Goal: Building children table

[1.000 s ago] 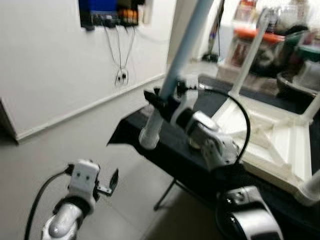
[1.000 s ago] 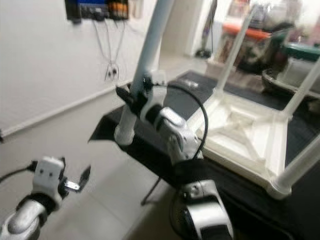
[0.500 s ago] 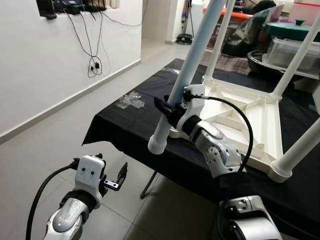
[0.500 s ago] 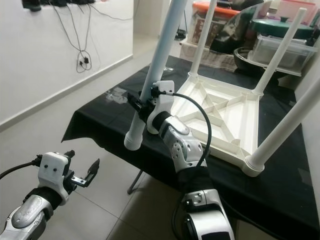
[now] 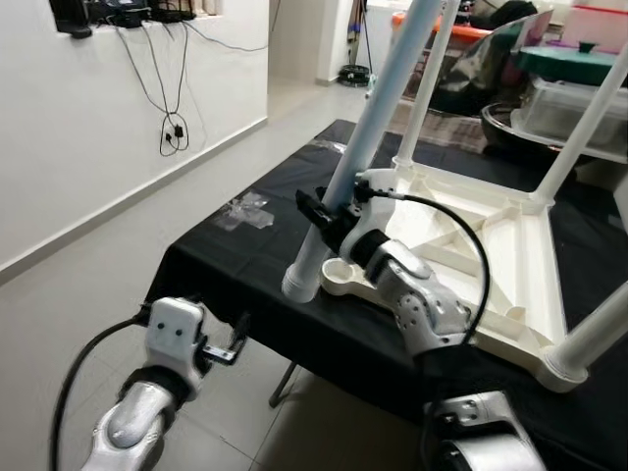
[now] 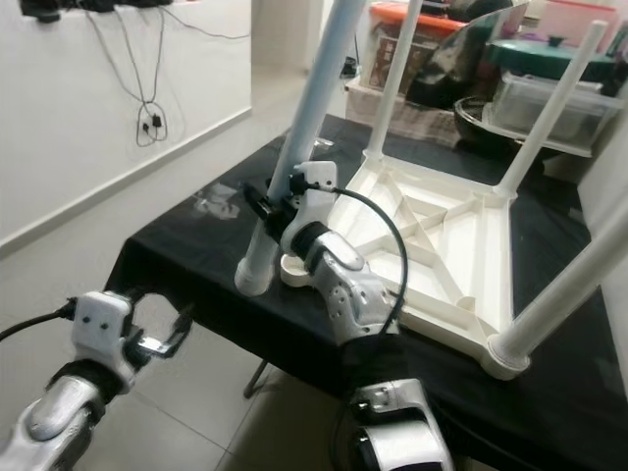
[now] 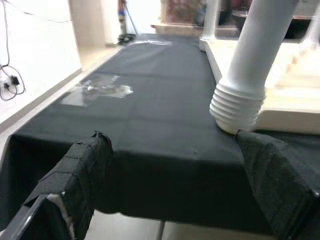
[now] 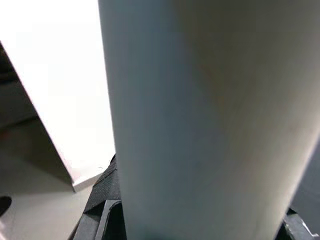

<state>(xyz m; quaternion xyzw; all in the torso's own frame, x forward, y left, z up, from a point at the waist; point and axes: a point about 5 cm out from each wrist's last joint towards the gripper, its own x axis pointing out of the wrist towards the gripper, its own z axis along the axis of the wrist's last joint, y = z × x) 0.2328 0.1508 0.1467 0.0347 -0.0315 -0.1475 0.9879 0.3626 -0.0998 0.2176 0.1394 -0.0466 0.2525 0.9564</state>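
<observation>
The left gripper [image 5: 232, 345], nearest the camera, has risen since half a second ago from about table-top height out beside the table to the edge of the black cloth [image 5: 226, 260]; its taped fingers stand open, and from its wrist the ribbed end of the leg [image 7: 239, 107] lies just ahead between them. That suggests it is coming to steady the foot.

Beyond it, the right gripper [image 5: 319, 213] stays clamped on the loose leg [image 5: 368, 137], a smooth pale tube tilted steeply. Its lower end has shifted closer to the empty round socket [image 5: 340, 269] just beside this gripper, so seating it looks near, though it is not yet in.

Farther off lies the upturned table top [image 5: 491, 255], white ribbed plastic, with three legs already standing.
</observation>
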